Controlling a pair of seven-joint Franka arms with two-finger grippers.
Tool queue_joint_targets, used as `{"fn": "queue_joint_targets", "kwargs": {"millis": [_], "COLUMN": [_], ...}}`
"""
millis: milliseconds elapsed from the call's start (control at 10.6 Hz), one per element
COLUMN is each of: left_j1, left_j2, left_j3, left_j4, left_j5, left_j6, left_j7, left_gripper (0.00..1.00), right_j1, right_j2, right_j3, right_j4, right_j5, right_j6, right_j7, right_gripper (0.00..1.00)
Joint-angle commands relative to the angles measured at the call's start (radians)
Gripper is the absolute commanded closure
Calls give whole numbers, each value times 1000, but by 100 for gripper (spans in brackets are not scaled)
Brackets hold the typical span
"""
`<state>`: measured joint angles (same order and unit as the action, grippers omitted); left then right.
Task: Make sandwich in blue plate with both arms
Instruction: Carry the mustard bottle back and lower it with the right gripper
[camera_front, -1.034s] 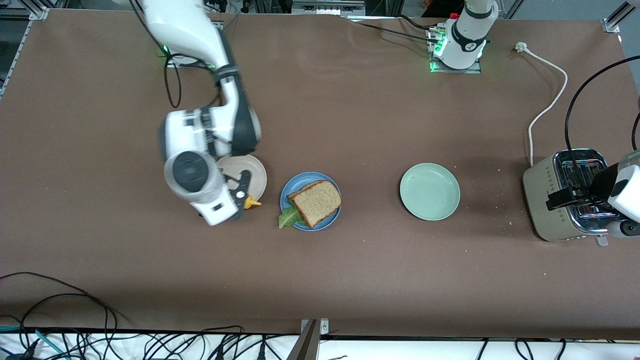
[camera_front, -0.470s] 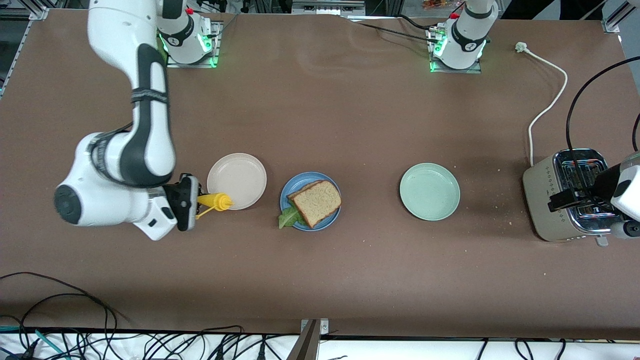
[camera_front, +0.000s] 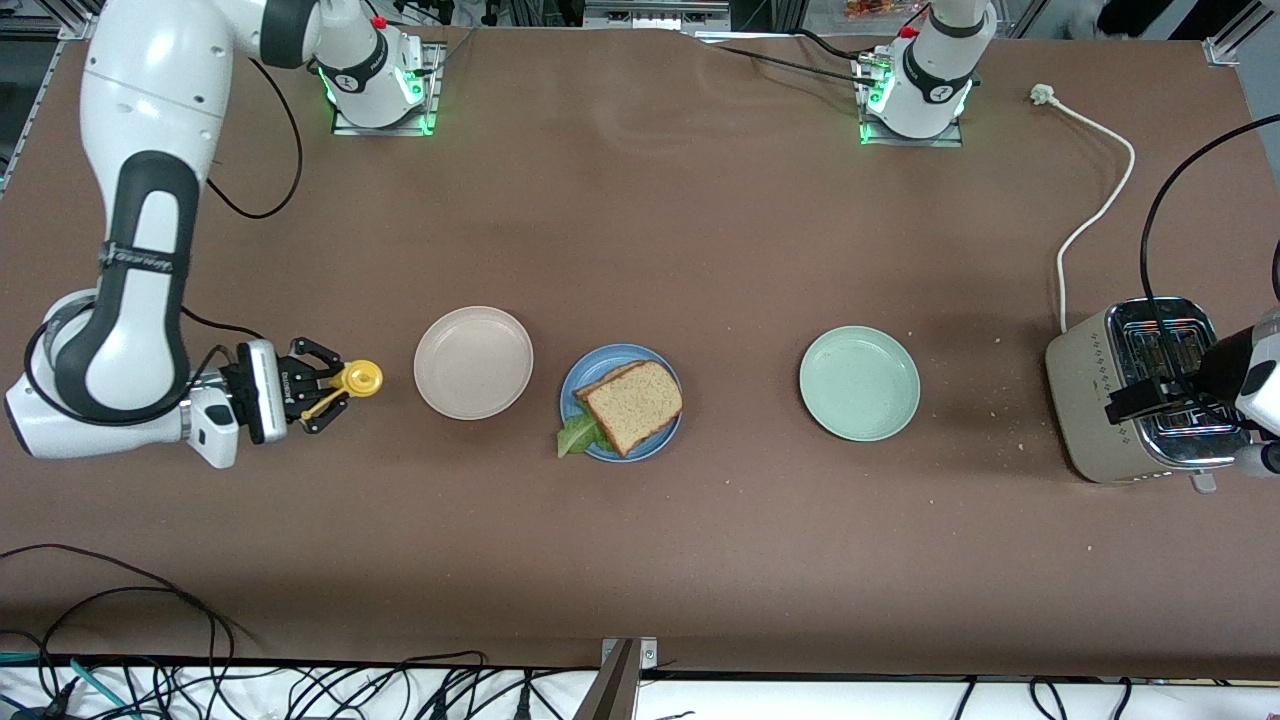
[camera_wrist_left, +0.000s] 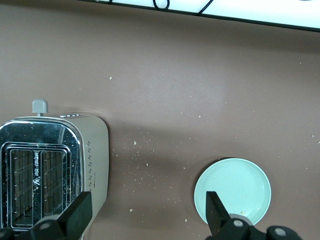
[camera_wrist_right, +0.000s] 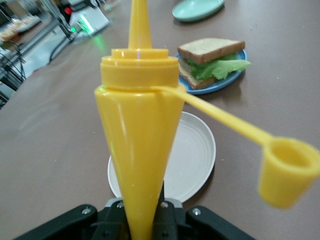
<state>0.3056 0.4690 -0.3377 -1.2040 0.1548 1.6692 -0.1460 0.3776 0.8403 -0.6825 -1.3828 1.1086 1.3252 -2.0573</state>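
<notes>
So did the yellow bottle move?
Yes. The right gripper is shut on the yellow bottle and has carried it off the beige plate, toward the right arm's end of the table.

Setting: robotics lab bench, not a domestic kitchen. 2 white jointed robot arms (camera_front: 140, 250) are bolted to metal base plates with green indicator lights (camera_front: 378, 95) along one edge of a wide table covered in plain brown matte sheet (camera_front: 640, 560). Silver aluminium extrusion framing (camera_front: 60, 20) borders the table corners. Loose black cables (camera_front: 120, 620) tangle along the edge nearest the front camera. Kitchen props are staged on the sheet: a beige-and-chrome 2-slot toaster (camera_front: 1140, 390) with its white power cord (camera_front: 1095, 215) lying unplugged, plus crumbs scattered nearby.
</notes>
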Motion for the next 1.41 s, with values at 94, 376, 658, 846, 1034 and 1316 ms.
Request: {"fn": "queue_joint_targets", "kwargs": {"millis": [94, 376, 658, 846, 1034, 1316], "left_j1": [4, -3, -5, -5, -2, 3], "left_j2": [-9, -13, -13, -16, -16, -16], "left_j3": [-6, -7, -7, -9, -9, -7], "left_j4": [1, -6, -12, -14, -12, -19], "left_j5": [-14, -14, -15, -14, -12, -14], "left_j6": [4, 3, -3, -8, -8, -11], "left_j7": [20, 22, 23, 19, 23, 28], "left_gripper": [0, 0, 0, 0, 0, 0], "right_j1": [-256, -336, -396, -401, -410, -419], "right_j2": [66, 124, 170, 197, 229, 282], "right_j3": [266, 337, 372, 374, 374, 374], "right_j4": [-10, -9, -5, -2, -1, 8], "right_j5": [40, 40, 92, 112, 114, 134], "right_j6": [-54, -54, -54, -49, -44, -41], "right_j7": [-235, -366, -435, -455, -489, -533], "right_gripper": [85, 85, 85, 85, 85, 85]}}
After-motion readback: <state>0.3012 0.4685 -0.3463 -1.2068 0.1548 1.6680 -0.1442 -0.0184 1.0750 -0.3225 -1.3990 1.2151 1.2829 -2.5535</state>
